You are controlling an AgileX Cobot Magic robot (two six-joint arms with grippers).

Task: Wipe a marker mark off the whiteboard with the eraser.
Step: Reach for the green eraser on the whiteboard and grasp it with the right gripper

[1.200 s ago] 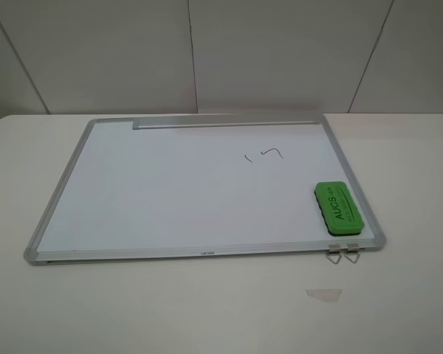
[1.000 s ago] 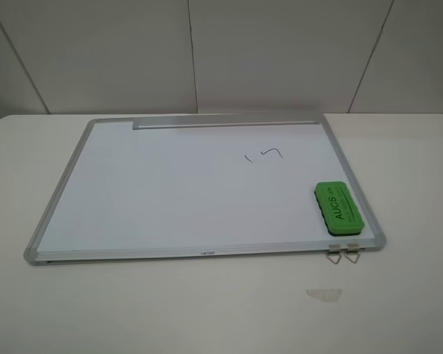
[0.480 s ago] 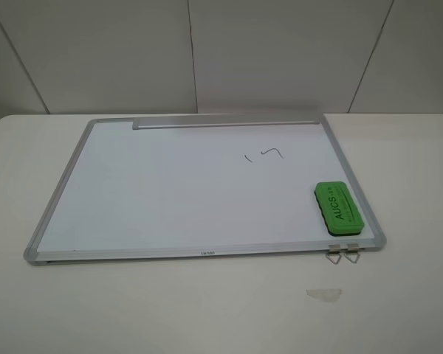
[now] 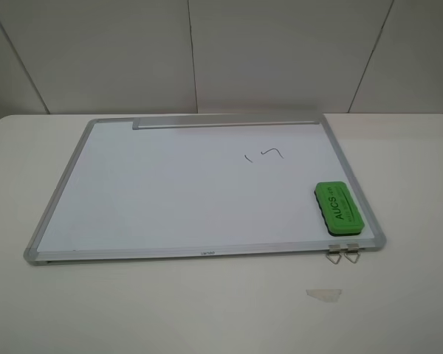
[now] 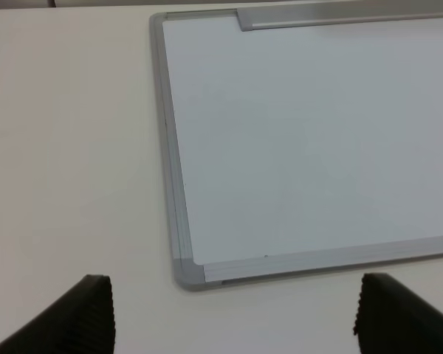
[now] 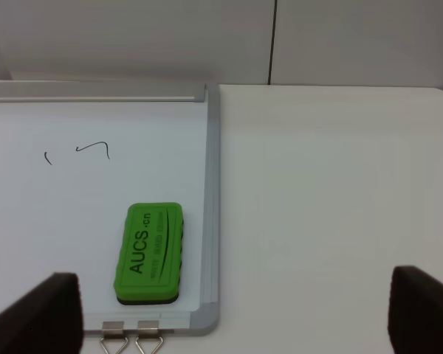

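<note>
Whiteboard (image 4: 170,199) is lying flat, carrying one green eraser (image 4: 342,208) just ahead of the right claw (image 6: 236,310), beside two clips (image 4: 343,254). Two pen strokes (image 4: 266,155) are sitting farther ahead. The left claw (image 5: 240,317) is facing the other near corner. Both claws are gaping wide. Nothing has shifted since a moment ago.

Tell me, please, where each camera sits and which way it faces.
Exterior high: mounted high, looking down on the whiteboard, eraser and marker mark; no robot part shows.
Left wrist: on the left arm, facing the whiteboard's near corner on that side; the left gripper shows, fingertips spread apart.
Right wrist: on the right arm, facing the eraser and marker mark; the right gripper shows, fingertips spread apart.
Shared: exterior and right wrist both show eraser and marker mark.
</note>
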